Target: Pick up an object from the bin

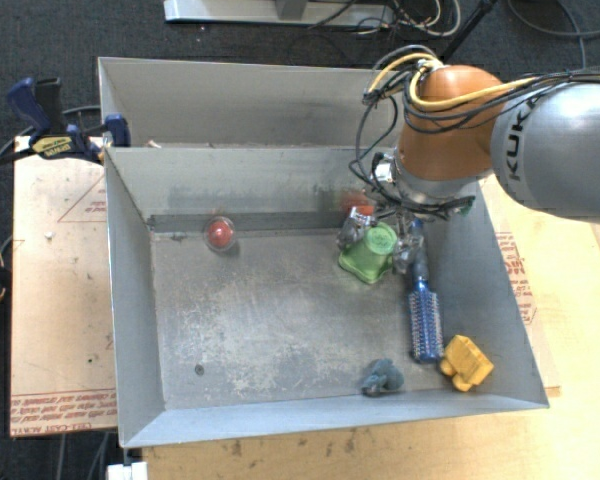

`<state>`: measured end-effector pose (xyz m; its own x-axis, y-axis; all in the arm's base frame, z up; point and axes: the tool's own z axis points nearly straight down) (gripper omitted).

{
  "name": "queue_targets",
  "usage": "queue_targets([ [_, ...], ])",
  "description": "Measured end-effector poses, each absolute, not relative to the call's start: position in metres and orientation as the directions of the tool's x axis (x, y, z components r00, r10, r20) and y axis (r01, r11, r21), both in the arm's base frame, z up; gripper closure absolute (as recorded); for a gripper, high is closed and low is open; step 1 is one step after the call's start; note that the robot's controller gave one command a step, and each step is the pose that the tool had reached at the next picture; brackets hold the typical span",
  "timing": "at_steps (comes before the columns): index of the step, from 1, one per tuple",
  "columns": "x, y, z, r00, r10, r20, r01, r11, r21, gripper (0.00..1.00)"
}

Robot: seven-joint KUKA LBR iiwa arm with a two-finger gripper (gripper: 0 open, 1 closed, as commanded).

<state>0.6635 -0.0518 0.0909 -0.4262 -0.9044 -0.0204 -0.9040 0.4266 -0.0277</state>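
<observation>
Hovering gripper [385,238] over green plastic object [363,262], scuffed grey bin floor [270,318]; grip state unclear; dark carpet [70,18], cables [420,6] around.

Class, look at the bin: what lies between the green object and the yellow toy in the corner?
In the camera view, a blue bristled brush lies between the green object and the yellow toy, running lengthwise from one toward the other.

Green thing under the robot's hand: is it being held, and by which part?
It cannot be told. The hand is down over the round top end of the green thing, but any grip is hidden.
</observation>
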Motion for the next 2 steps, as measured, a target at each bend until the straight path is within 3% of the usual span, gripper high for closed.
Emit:
queue_targets([
  [1,0.661,-0.053,0.087,-0.426,-0.905,-0.013,-0.905,0.426,-0.019,0.00],
  [2,0.656,-0.075,0.101,-0.196,-0.980,-0.014,-0.981,0.196,-0.002,0.00],
])
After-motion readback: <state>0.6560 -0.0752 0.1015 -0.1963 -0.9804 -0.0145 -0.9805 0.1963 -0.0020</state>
